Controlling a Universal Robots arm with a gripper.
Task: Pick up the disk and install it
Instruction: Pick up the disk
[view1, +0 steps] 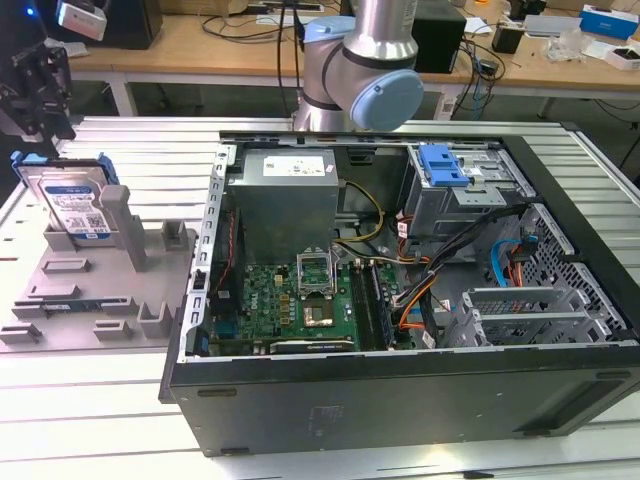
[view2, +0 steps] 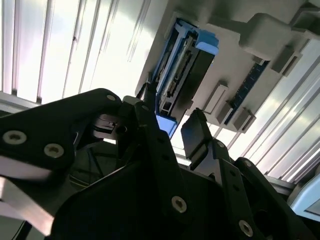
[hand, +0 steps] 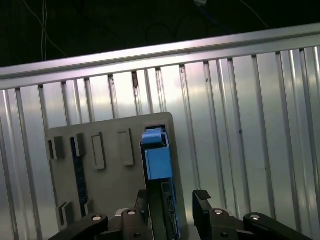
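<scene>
The disk (view1: 72, 195) stands up on its edge in a slot of a grey holder (view1: 110, 290). The holder lies flat on the ribbed metal table (view1: 140, 160), at the exterior view's left. The disk is silver with a white and blue label, and it has a bright blue frame around it. The black hand (view1: 40, 85) hangs above the disk and does not touch it. In the second wrist view the hand (view2: 169, 107) is wide open and holds nothing. Its two black fingers (view2: 150, 130) point down at the thin edge of the disk (view2: 177, 75), with one finger to each side of it. The first wrist view looks down between the open fingers (hand: 202, 202). There the blue top of the disk (hand: 159, 160) sticks out of the grey holder (hand: 110, 170), and the shiny table (hand: 240, 125) is all around. Beside the holder, in the middle of the exterior view, an open computer case (view1: 400, 400) lies on its side on the table. Inside it are a green board (view1: 290, 290), a big grey power supply box (view1: 285, 200), many coloured wires, and a small blue latch (view1: 443, 165) on a metal cage near the back. The grey and pale blue robot arm (view1: 375, 60) stands behind the case.
</scene>
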